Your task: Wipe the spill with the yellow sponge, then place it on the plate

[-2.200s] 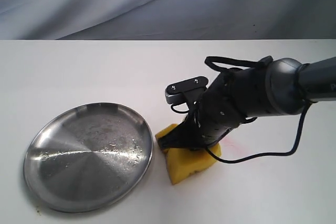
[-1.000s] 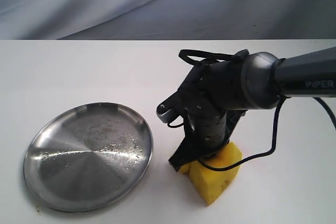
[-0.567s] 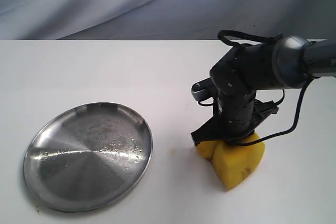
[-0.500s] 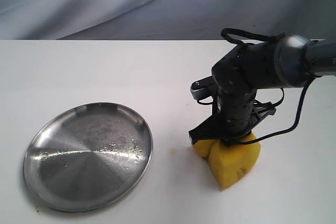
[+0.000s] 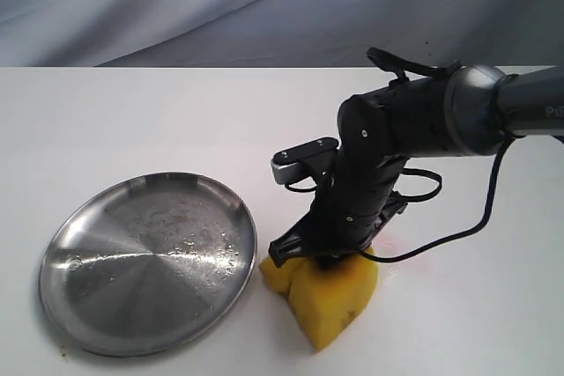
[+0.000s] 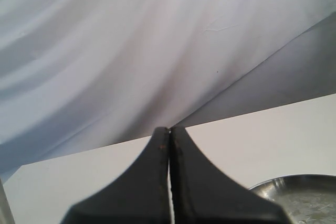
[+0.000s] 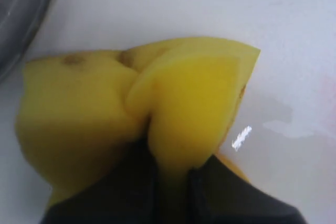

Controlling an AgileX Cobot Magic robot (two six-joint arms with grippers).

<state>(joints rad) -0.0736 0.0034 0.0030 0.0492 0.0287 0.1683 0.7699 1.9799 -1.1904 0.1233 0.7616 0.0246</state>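
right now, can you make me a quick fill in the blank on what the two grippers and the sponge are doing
1. The right gripper is shut on a foam sponge coloured ____.
2. The left gripper is shut and holds ____.
3. The sponge rests on the white ____, beside the silver plate, not on it.
Missing words: yellow, nothing, table.
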